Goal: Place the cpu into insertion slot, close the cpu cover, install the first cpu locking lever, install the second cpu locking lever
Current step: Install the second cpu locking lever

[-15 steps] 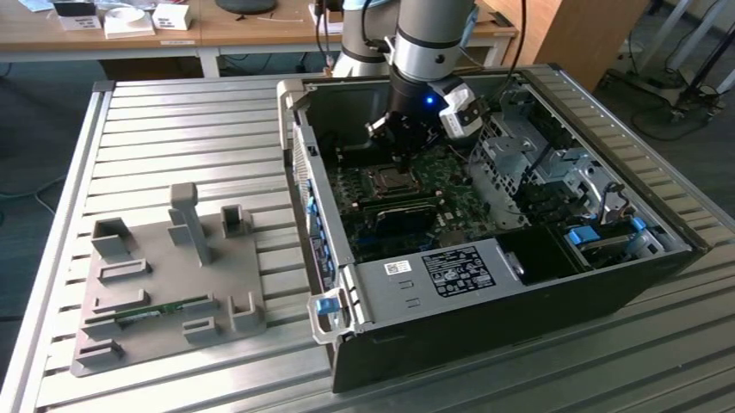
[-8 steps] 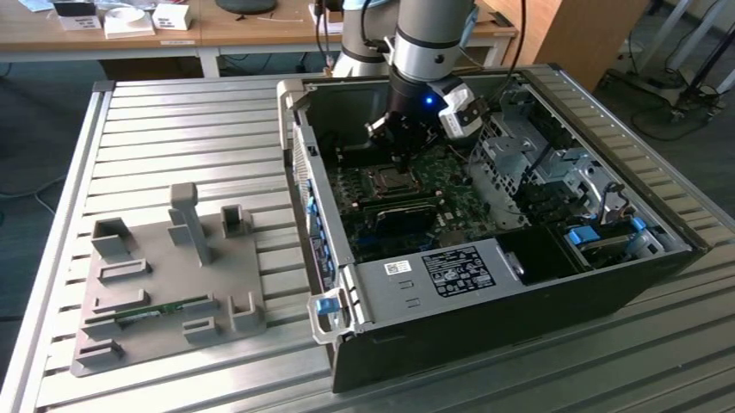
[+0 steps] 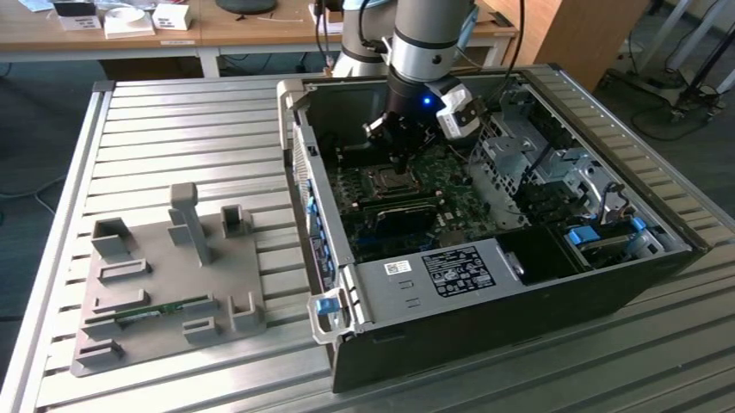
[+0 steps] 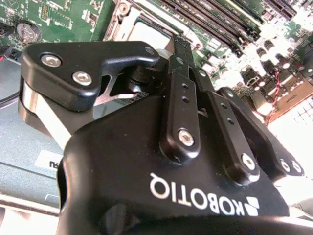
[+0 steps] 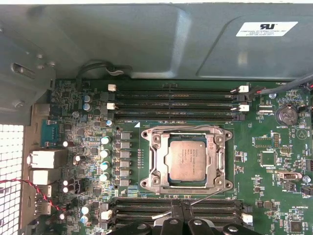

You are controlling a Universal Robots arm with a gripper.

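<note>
1. Exterior view: the tool (image 3: 398, 153) hangs inside the open black computer case (image 3: 494, 318) on the slatted bench (image 3: 172, 129), just above the insertion slot (image 3: 388, 181).
2. First wrist view: one cpu (image 5: 188, 160) lies flat in the slot, the cpu cover (image 5: 186, 159) down around it — fingertips (image 5: 173, 226) sit close together, gripping nothing.
3. Second wrist view: the tool's black linkage stands over the green motherboard (image 4: 63, 19).
4. Beside the case — one grey fixture tray (image 3: 172, 284).
</note>
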